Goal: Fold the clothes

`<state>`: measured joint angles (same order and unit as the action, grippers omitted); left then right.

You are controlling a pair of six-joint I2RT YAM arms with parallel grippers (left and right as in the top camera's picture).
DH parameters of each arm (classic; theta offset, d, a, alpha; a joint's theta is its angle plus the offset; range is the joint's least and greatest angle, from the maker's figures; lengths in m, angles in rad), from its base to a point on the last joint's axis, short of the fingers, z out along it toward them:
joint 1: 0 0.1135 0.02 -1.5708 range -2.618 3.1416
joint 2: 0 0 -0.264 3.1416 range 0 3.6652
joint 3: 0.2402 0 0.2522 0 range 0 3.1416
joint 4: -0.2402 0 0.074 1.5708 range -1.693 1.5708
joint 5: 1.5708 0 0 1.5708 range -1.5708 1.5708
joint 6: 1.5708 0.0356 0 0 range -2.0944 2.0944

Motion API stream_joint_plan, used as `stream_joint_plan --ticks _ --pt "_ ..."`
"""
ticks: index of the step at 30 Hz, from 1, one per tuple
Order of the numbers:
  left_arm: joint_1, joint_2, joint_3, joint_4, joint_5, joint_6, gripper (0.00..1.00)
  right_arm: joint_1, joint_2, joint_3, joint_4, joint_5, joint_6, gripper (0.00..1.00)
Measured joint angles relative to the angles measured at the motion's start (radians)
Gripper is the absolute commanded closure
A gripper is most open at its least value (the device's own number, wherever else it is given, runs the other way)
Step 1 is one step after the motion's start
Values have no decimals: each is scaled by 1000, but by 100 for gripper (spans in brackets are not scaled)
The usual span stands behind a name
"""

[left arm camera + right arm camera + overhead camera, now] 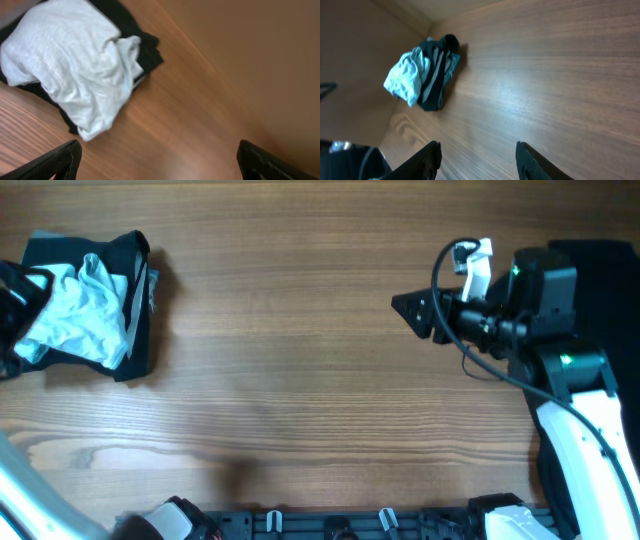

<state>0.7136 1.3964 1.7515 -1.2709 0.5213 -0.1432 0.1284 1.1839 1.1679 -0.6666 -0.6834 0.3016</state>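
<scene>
A crumpled pale aqua-blue T-shirt (75, 310) lies bunched on top of a black T-shirt (138, 275) at the table's far left. My left gripper (12, 298) is at the left edge beside this pile. In the left wrist view the gripper (160, 162) is wide open and empty, with the aqua shirt (75, 65) and black shirt (147, 50) ahead of it, apart from the fingers. My right gripper (408, 307) hovers over bare wood right of centre, pointing left. In the right wrist view it (477, 160) is open and empty, with the aqua shirt (402, 80) and black shirt (437, 82) far off.
The wooden table (300, 380) stretches between the pile and the right arm. A dark shape (600, 255) lies at the right edge behind the right arm; I cannot tell what it is. The arm bases (340, 525) stand along the front edge.
</scene>
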Motion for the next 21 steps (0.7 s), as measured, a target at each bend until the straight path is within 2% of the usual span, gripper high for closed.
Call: stream_joint_plan --ticks 4,5,6,7,8,11,15,19,21 --pt "-130 -190 0 -14 15 146 0 0 -107 0 -88 20 -84 39" --pt "-176 -245 0 -28 24 203 0 0 -159 0 -117 32 -128 34" --pt "-222 -310 0 -45 31 268 0 0 -205 0 -138 37 -163 28" --pt "-250 -354 0 -56 25 302 0 0 -240 0 -153 40 -189 16" --pt "-273 -396 0 -69 21 328 0 0 -274 0 -168 48 -207 1" --pt "-300 -524 2 -99 18 378 0 0 -356 0 -175 64 -245 0" --pt "-301 -604 3 -121 18 399 0 0 -367 2 -175 87 -245 0" --pt "-301 -637 3 -140 18 404 0 0 -351 2 -217 98 -26 0" --pt "-301 -639 3 -140 18 404 0 0 -338 2 -254 130 39 0"
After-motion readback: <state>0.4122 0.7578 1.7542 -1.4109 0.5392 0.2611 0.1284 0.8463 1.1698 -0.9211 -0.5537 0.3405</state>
